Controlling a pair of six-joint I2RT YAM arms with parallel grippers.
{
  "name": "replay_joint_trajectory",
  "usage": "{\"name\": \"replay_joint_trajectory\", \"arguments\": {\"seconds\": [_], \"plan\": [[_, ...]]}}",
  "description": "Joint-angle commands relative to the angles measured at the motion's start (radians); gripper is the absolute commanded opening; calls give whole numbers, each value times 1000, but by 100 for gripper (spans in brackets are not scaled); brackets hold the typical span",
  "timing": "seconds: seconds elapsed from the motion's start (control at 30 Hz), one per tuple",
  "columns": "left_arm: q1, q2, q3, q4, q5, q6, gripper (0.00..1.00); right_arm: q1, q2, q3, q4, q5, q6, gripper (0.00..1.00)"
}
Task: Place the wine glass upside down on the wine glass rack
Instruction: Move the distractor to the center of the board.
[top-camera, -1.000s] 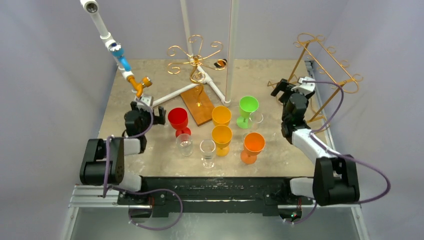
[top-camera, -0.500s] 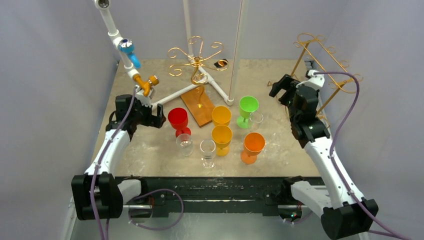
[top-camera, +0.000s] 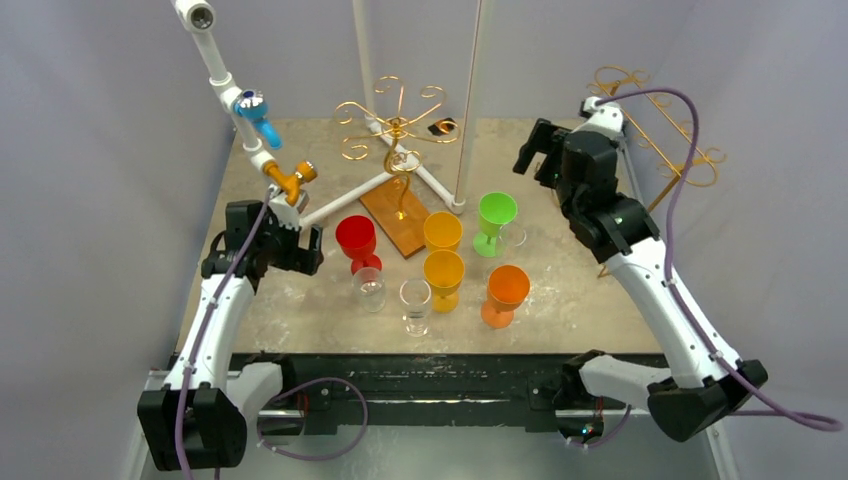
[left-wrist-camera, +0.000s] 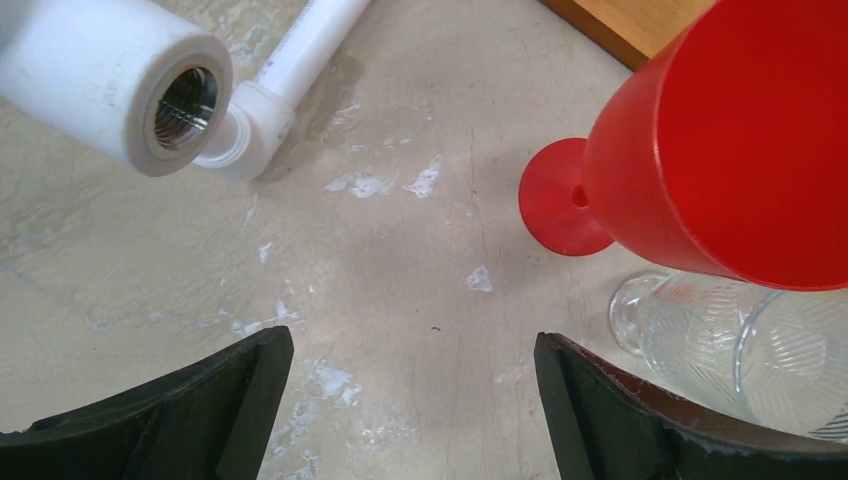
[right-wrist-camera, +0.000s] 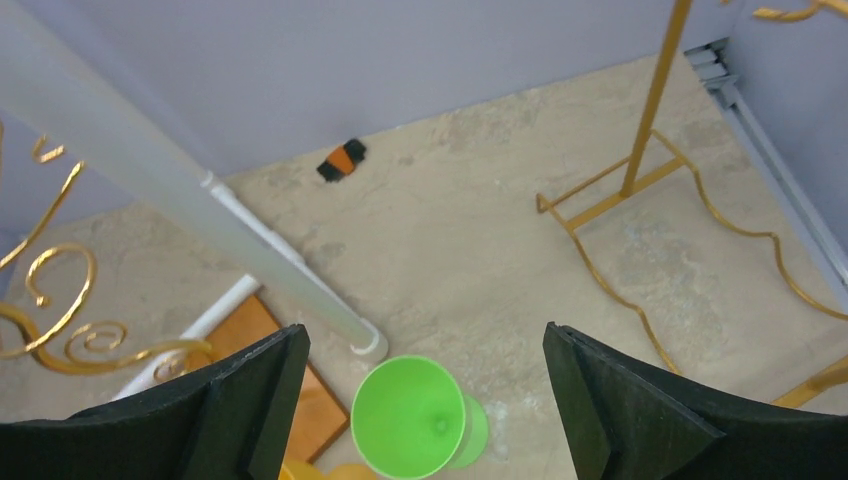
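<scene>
Several stemmed glasses stand upright mid-table: red (top-camera: 355, 238), two yellow (top-camera: 442, 230), green (top-camera: 497, 212), orange (top-camera: 507, 290) and clear ones (top-camera: 415, 302). A gold wire rack (top-camera: 392, 120) rises from a wooden base (top-camera: 395, 212) at the back centre. A second gold rack (top-camera: 672, 135) stands at the right. My left gripper (top-camera: 303, 248) is open and empty, low beside the red glass (left-wrist-camera: 740, 150). My right gripper (top-camera: 533, 150) is open and empty, high above and behind the green glass (right-wrist-camera: 410, 415).
A white PVC pipe frame (top-camera: 335, 198) with a blue and orange valve (top-camera: 258, 112) crosses the back left; its open end shows in the left wrist view (left-wrist-camera: 120, 85). A vertical white pole (top-camera: 468, 100) stands behind the green glass. A small black and orange object (top-camera: 441, 126) lies at the back.
Both arms have unfolded and risen from their tucked poses. The right gripper has swung left and up, away from the right rack. The left gripper has stayed low by the red glass.
</scene>
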Motion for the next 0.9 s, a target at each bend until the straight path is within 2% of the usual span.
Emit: {"name": "replay_joint_trajectory", "arguments": {"seconds": [0.0, 0.07, 0.13, 0.23, 0.4, 0.53, 0.6, 0.7, 0.77, 0.87], "plan": [[1, -28, 53, 95, -129, -94, 99, 115, 30, 56, -35, 86, -24, 99], [0, 4, 30, 146, -112, -38, 98, 181, 68, 101, -30, 110, -29, 99], [1, 56, 40, 114, -58, 76, 95, 246, 120, 168, -34, 137, -47, 99], [0, 127, 41, 76, -78, 207, 93, 298, 167, 257, -16, 125, -84, 99], [1, 133, -11, 64, -190, 408, 87, 306, 257, 401, -18, 110, -157, 99], [0, 79, -67, 58, -203, 511, 85, 305, 318, 458, 2, 159, -221, 98], [2, 59, -60, -1, -188, 567, 80, 306, 337, 478, -4, 154, -226, 95], [5, 19, -50, -129, -144, 665, 65, 305, 326, 464, -4, 134, -208, 90], [5, -14, -49, -187, -118, 692, 57, 305, 298, 429, 19, 134, -208, 89], [5, -58, -28, -257, -82, 700, 50, 306, 271, 394, 29, 133, -205, 90]]}}
